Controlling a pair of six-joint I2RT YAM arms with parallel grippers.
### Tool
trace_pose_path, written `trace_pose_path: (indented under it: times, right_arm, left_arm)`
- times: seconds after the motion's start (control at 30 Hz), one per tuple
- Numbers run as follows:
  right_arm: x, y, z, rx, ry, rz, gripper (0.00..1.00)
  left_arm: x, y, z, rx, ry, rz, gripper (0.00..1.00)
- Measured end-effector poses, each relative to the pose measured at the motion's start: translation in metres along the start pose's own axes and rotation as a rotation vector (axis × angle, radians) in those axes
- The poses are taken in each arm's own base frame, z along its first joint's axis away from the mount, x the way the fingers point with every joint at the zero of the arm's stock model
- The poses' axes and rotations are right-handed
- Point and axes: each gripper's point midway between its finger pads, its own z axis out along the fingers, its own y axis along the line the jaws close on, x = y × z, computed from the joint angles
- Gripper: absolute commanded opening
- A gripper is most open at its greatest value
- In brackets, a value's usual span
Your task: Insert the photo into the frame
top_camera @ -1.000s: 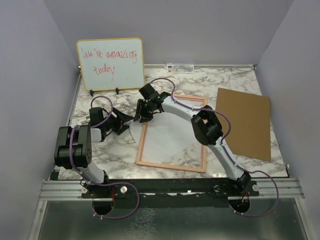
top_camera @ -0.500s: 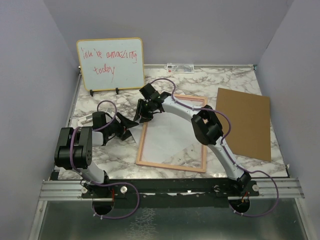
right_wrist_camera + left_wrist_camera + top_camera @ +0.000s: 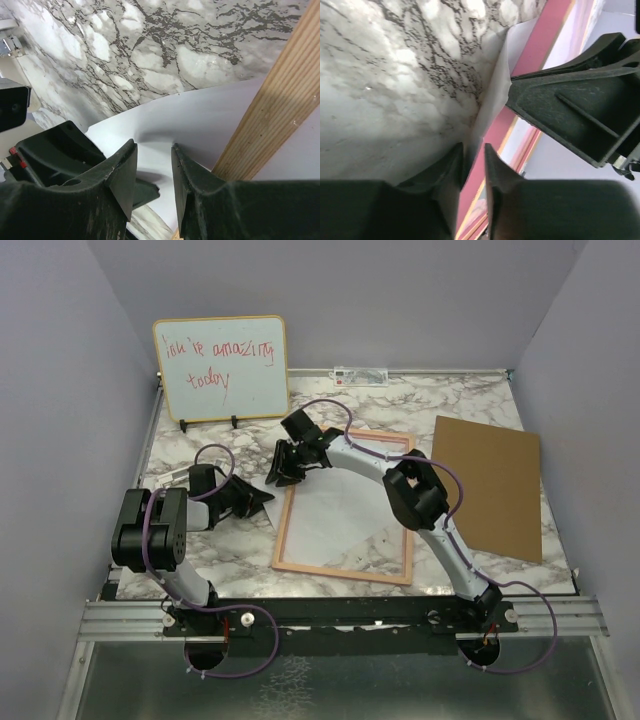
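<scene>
The frame [image 3: 340,570], with its thin light-wood border, lies flat in the middle of the table. The photo [image 3: 335,505] lies in it white side up, and one corner [image 3: 270,481] pokes out past the frame's left border. My right gripper [image 3: 280,475] stands open over that corner, both fingertips pressing on the white paper [image 3: 200,115] beside the wooden border [image 3: 270,115]. My left gripper [image 3: 262,497] comes in low from the left. Its jaws [image 3: 473,146] are open by a narrow gap, with the photo's raised edge [image 3: 492,90] running into it above the pink border [image 3: 540,45].
The brown backing board [image 3: 490,485] lies on the table to the right of the frame. A whiteboard with red handwriting [image 3: 222,368] stands at the back left. A white label strip [image 3: 360,375] lies along the back edge. Purple walls close in on both sides.
My left gripper has slid right and a little nearer, up to the photo's protruding corner, and its jaws have narrowed. The right gripper has stayed on the paper.
</scene>
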Motion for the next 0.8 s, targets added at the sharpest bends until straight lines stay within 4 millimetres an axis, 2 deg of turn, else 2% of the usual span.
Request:
trace_pose_path:
  times: [0.07, 0.23, 0.37, 0.47, 0.63, 0.8]
  right_arm:
    - [0.0, 0.001, 0.0, -0.005, -0.001, -0.002, 0.39]
    - [0.001, 0.004, -0.004, -0.012, -0.014, -0.019, 0.51]
    - [-0.001, 0.006, -0.02, 0.008, -0.05, -0.05, 0.55]
    - [-0.01, 0.017, -0.041, 0.004, -0.102, -0.079, 0.55]
    - [-0.026, 0.04, -0.081, -0.019, -0.205, -0.124, 0.55]
    - [-0.034, 0.038, -0.098, 0.0, -0.27, -0.136, 0.55]
  left_arm:
    - [0.0, 0.003, 0.001, -0.011, -0.004, -0.004, 0.0]
    - [-0.002, 0.006, 0.003, -0.028, -0.012, -0.004, 0.0]
    - [-0.004, 0.001, 0.002, -0.035, -0.013, -0.004, 0.0]
    - [-0.012, -0.012, -0.002, -0.049, -0.024, 0.028, 0.0]
    - [-0.037, -0.05, -0.015, -0.07, -0.085, 0.146, 0.0]
    - [-0.05, -0.084, -0.031, -0.072, -0.118, 0.235, 0.0]
